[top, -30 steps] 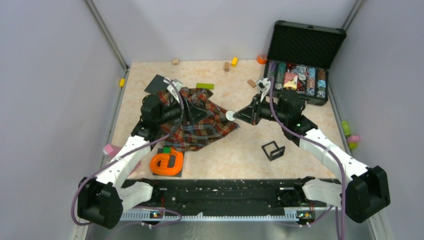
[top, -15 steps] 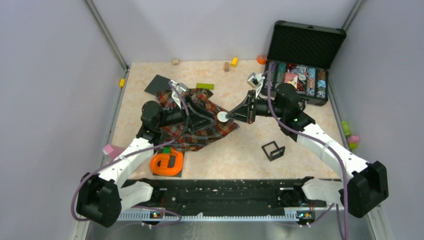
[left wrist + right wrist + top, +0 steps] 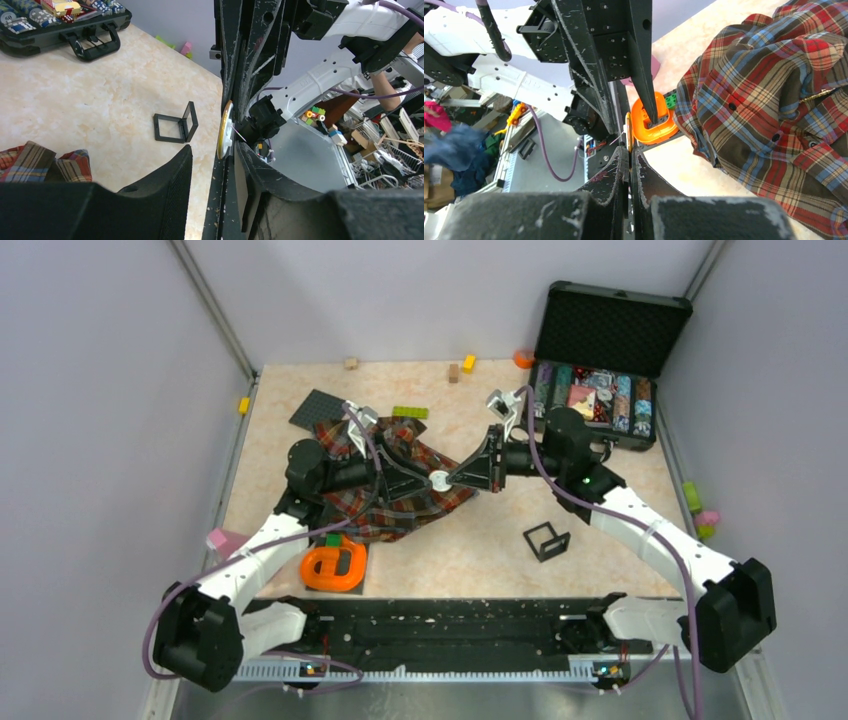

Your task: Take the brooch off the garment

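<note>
You had both arms stretched inward, tips meeting: your right gripper [image 3: 443, 479] was pinched tight, your left gripper [image 3: 424, 482] part-spread, its jaws straddling the brooch's free edge.

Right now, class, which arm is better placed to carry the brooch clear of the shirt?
The right gripper: its jaws are shut on the brooch, already off the garment; the left gripper stands with jaws open around it, gripping nothing.

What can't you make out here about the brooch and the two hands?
- Brooch face: it is edge-on in both wrist views and too small in the top view.
- Whether the left hand touches the brooch: the right hand grips it and crowds it in every view.
- Middle of the shirt: in the top view it is hidden under the left arm.
</note>
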Robot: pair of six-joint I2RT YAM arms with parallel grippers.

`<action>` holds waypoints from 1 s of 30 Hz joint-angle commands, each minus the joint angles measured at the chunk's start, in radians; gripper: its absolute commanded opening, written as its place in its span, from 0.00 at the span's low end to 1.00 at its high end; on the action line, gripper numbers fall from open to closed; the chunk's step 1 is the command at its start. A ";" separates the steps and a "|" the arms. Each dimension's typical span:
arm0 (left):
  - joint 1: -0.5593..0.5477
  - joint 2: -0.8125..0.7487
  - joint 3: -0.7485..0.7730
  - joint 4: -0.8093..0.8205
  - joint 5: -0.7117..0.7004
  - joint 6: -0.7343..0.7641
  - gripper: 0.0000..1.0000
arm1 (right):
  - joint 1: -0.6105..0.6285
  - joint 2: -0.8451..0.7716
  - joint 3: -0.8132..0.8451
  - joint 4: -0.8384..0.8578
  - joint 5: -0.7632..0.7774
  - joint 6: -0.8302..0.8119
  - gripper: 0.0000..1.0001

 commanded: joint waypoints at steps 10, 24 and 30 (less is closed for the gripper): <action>-0.020 0.038 0.050 0.058 0.042 -0.003 0.23 | 0.027 0.021 0.052 0.040 -0.019 -0.003 0.00; -0.043 -0.032 0.050 -0.141 -0.041 0.159 0.00 | 0.032 -0.014 0.050 -0.014 -0.001 -0.010 0.37; -0.073 -0.026 0.070 -0.182 -0.064 0.194 0.00 | 0.066 -0.008 0.057 -0.060 0.042 -0.040 0.41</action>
